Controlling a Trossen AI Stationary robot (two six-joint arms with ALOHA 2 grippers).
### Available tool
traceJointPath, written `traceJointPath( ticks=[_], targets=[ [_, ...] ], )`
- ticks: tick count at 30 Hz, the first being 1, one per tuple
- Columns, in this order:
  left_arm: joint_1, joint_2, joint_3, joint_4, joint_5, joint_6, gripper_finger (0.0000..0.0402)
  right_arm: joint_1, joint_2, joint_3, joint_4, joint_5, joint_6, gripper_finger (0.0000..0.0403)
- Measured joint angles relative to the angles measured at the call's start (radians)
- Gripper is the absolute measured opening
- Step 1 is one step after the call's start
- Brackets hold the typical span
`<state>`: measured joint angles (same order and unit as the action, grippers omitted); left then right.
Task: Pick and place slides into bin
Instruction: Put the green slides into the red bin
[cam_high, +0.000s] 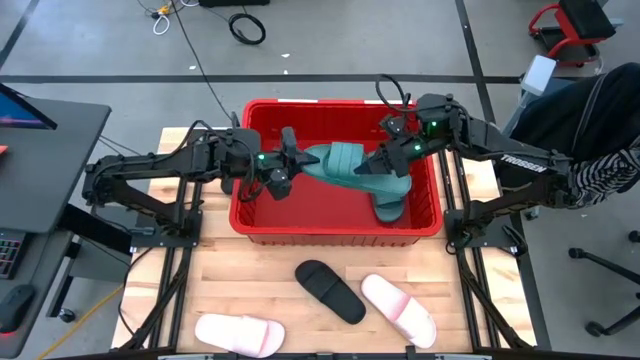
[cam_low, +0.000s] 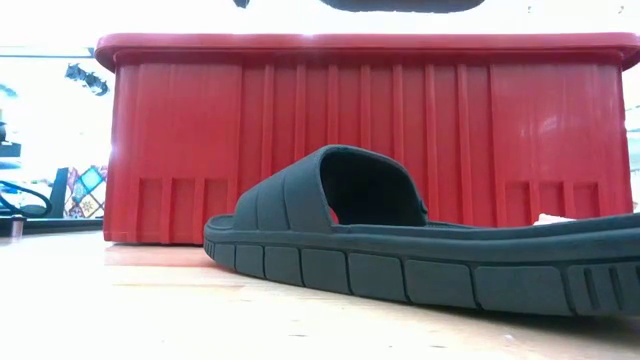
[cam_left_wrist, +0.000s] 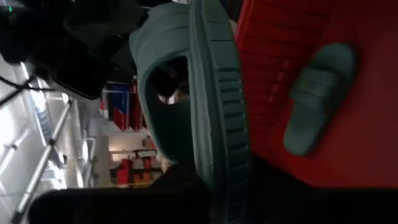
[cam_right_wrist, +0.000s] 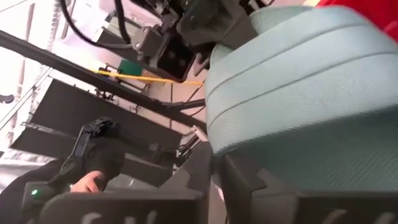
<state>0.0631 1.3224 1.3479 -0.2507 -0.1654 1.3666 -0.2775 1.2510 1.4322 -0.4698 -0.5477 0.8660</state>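
Observation:
A teal slide (cam_high: 335, 162) hangs above the red bin (cam_high: 340, 232), roughly level, between my two grippers. My left gripper (cam_high: 290, 165) is shut on its left end, and my right gripper (cam_high: 380, 165) is shut at its middle. A second teal slide (cam_high: 392, 203) lies sole down on the bin's floor at the right, also seen in the left wrist view (cam_left_wrist: 317, 93). On the table in front of the bin lie a black slide (cam_high: 330, 290) and two pale pink-white slides (cam_high: 240, 333) (cam_high: 398, 308), all sole down. My left gripper pinches the teal slide's sole (cam_left_wrist: 224, 165) at one end between its two fingers, coming level from the table's left. The slide is roughly level, strap up, clear of the bin. My right gripper comes level from the table's right at the slide's middle, beside the strap. Its fingers (cam_right_wrist: 249, 180) stand almost together under the teal foam (cam_right_wrist: 292, 112); the slide hides which part lies between them.
The black slide (cam_low: 400, 250) lies close before the bin's near wall (cam_low: 360, 140). Both arms reach in over the bin's side rims. A person in a striped sleeve (cam_high: 610, 170) sits past the table's right edge. Bare wood shows left and right of the slides.

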Motion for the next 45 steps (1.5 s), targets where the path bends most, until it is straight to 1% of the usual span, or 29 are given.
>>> traceJointPath(
  ticks=[3, 6, 9, 11, 13, 15, 17, 19, 21, 24, 27, 30, 32, 35, 37, 39, 42, 45],
  targets=[
    [0.0, -0.001, 0.0, -0.017, 0.0, -0.09, 0.0043, 0.0, -0.001, 0.0, 0.018, 0.032, -0.027, 0.0062],
    [0.0, -0.009, 0.0, -0.045, 0.002, -0.153, 0.0044, -0.001, -0.007, 0.0, 0.072, 0.055, -0.043, 0.0095],
    [0.0, -0.018, 0.001, -0.055, 0.003, -0.195, 0.005, -0.003, -0.021, 0.0, 0.128, 0.087, -0.068, 0.0135],
    [0.001, -0.031, 0.0, -0.079, 0.004, -0.233, 0.0048, -0.004, -0.036, 0.0, 0.153, 0.113, -0.097, 0.0163],
    [0.008, -0.041, 0.0, -0.084, 0.004, -0.282, 0.0045, -0.004, -0.057, 0.0, 0.168, 0.144, -0.144, 0.0191],
    [0.02, -0.06, 0.0, -0.131, 0.014, -0.356, 0.0045, -0.004, -0.079, 0.0, 0.171, 0.177, -0.192, 0.0218],
    [0.044, -0.081, 0.0, -0.169, 0.034, -0.469, 0.0045, -0.004, -0.104, 0.0, 0.172, 0.215, -0.236, 0.0246],
    [0.086, -0.102, 0.0, -0.234, 0.069, -0.619, 0.0045, 0.004, -0.127, 0.0, 0.186, 0.256, -0.287, 0.0273],
    [0.138, -0.123, 0.0, -0.281, 0.132, -0.771, 0.0045, 0.019, -0.15, 0.0, 0.209, 0.292, -0.374, 0.0299],
    [0.219, -0.136, 0.0, -0.3, 0.241, -1.001, 0.0045, 0.056, -0.169, 0.0, 0.266, 0.361, -0.566, 0.0333],
    [0.299, -0.14, 0.0, -0.3, 0.351, -1.275, 0.0045, 0.09, -0.169, 0.0, 0.299, 0.443, -0.78, 0.0361],
    [0.369, -0.139, 0.0, -0.312, 0.489, -1.498, 0.0046, 0.1, -0.152, 0.001, 0.289, 0.542, -0.966, 0.0382],
    [0.4, -0.139, 0.0, -0.307, 0.568, -1.616, 0.0046, 0.101, -0.13, 0.0, 0.239, 0.595, -1.104, 0.039],
    [0.446, -0.139, 0.0, -0.307, 0.65, -1.752, 0.0045, 0.112, -0.085, -0.001, 0.139, 0.657, -1.251, 0.0396],
    [0.475, -0.139, 0.0, -0.307, 0.699, -1.806, 0.0045, 0.113, -0.049, -0.001, 0.1, 0.709, -1.298, 0.0399],
    [0.491, -0.139, 0.0, -0.302, 0.727, -1.838, 0.0045, 0.111, -0.015, -0.001, 0.07, 0.733, -1.335, 0.04],
    [0.502, -0.139, 0.0, -0.295, 0.732, -1.883, 0.0046, 0.105, 0.029, -0.001, 0.011, 0.738, -1.397, 0.04],
    [0.502, -0.139, 0.001, -0.294, 0.736, -1.913, 0.0047, 0.101, 0.068, -0.001, -0.077, 0.736, -1.421, 0.04]
  ],
)
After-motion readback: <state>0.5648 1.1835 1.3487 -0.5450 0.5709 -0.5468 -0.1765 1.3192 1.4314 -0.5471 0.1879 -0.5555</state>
